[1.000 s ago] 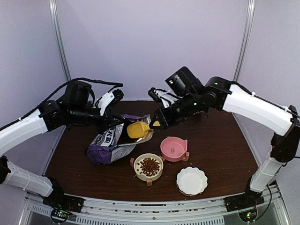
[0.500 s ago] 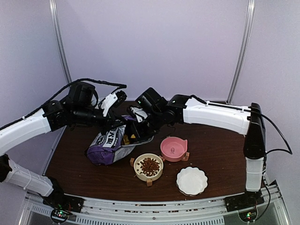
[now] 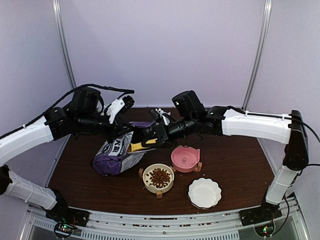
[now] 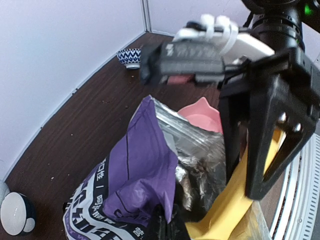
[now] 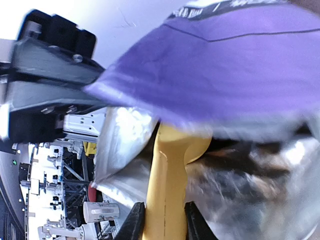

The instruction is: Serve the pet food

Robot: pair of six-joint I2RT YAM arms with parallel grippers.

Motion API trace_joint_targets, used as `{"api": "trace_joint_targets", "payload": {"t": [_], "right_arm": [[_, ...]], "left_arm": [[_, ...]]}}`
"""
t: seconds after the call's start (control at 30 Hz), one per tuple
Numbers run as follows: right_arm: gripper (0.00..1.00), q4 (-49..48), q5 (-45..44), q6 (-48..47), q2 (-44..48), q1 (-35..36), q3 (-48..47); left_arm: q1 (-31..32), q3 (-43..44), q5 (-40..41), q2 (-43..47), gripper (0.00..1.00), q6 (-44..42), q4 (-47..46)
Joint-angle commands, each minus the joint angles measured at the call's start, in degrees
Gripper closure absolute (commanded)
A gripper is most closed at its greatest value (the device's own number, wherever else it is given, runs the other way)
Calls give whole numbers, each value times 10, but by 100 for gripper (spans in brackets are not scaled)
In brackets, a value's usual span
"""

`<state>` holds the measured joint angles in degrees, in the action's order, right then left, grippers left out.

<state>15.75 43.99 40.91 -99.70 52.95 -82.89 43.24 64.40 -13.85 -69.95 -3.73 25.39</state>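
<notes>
The pet food (image 3: 159, 177) lies as a brown heap in the beige bowl (image 3: 150, 186) at the table's front. My left gripper (image 3: 119, 133) is shut on the upper lip of the purple bag (image 4: 145, 165) and holds its mouth up; its fingertips (image 4: 165, 225) pinch the purple edge. My right gripper (image 3: 161, 138) is shut on the handle of a yellow scoop (image 5: 167, 185). The scoop's bowl reaches into the bag's silver-lined mouth (image 5: 125, 140) and is mostly hidden. What lies inside the bag is dark and blurred.
A pink bowl (image 3: 185, 158) on a wooden stand sits right of the bag. A white scalloped dish (image 3: 204, 192) lies at the front right. A blue-and-white bowl (image 4: 131, 57) stands near the back wall, and a round white object (image 4: 15, 215) sits left of the bag.
My right arm swung left and lowered the yellow scoop from in front of the bag into its mouth. The left gripper kept its hold on the bag's lip.
</notes>
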Motion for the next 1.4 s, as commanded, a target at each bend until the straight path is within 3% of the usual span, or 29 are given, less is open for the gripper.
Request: {"api": "trace_joint_targets", "payload": {"t": [0.0,0.47,0.87,1.13,1.37], "right_arm": [[96,-126,71,84,80,-33,61],[96,-367,84,257,167,-100,255],[96,-377,90,282,249,-130,326],[96,-458,99,333,260,-131,353],[96,-391,97,299,299,-133,346]], "left_arm": [[-3,-1,62,16,100,6,-20],[-3,-9,107,34,100,8,-27],[-13,-18,160,52,100,19,-38],[-17,-19,157,51,100,25,-39],[-17,-19,162,52,100,24,-39]]}}
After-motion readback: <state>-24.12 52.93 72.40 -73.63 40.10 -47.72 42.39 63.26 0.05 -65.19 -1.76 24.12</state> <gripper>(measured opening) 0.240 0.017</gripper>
